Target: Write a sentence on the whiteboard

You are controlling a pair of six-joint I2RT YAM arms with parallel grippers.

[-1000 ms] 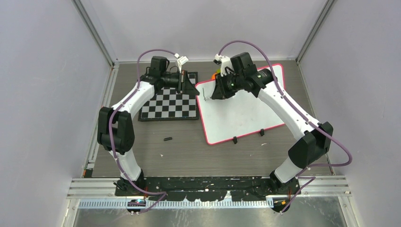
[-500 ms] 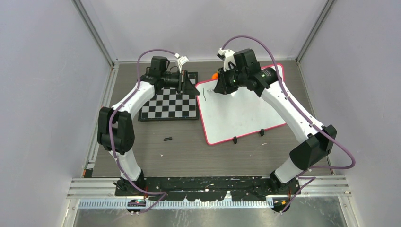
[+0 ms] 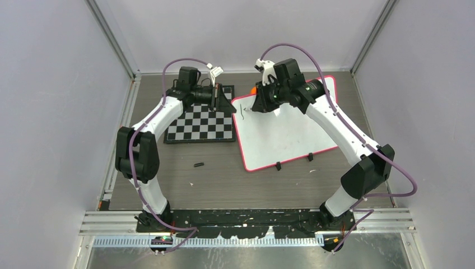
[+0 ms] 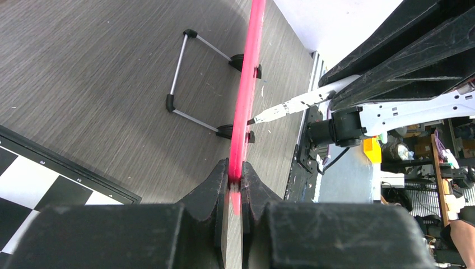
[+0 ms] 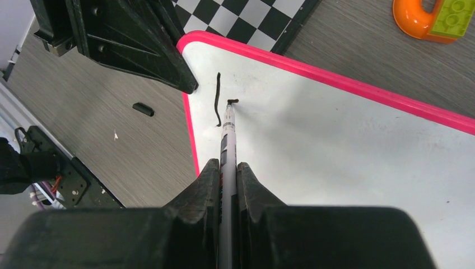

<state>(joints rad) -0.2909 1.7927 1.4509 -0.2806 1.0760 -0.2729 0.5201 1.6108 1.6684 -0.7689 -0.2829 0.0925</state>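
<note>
The whiteboard (image 3: 291, 134) stands tilted on the table at the right, white with a pink-red frame. My left gripper (image 3: 231, 102) is shut on its far left corner; in the left wrist view the left gripper (image 4: 236, 171) pinches the pink frame (image 4: 249, 84) edge-on. My right gripper (image 3: 259, 107) is shut on a marker (image 5: 228, 140), whose tip touches the whiteboard (image 5: 336, 140) near that corner. Of the sentence only one curved black stroke (image 5: 217, 106) and a short mark at the tip show. In its own view the right gripper (image 5: 227, 168) holds the marker upright between its jaws.
A black-and-white checkerboard (image 3: 201, 123) lies left of the whiteboard under my left arm. A small black piece (image 3: 198, 165) lies on the table in front of it. An orange and green toy (image 5: 431, 19) sits beyond the board's far edge. Two black clips (image 3: 278, 166) sit on the near edge.
The right gripper has shifted slightly toward the far edge and back left with the marker. The black stroke has grown and a short second mark has appeared. The left arm has not moved.
</note>
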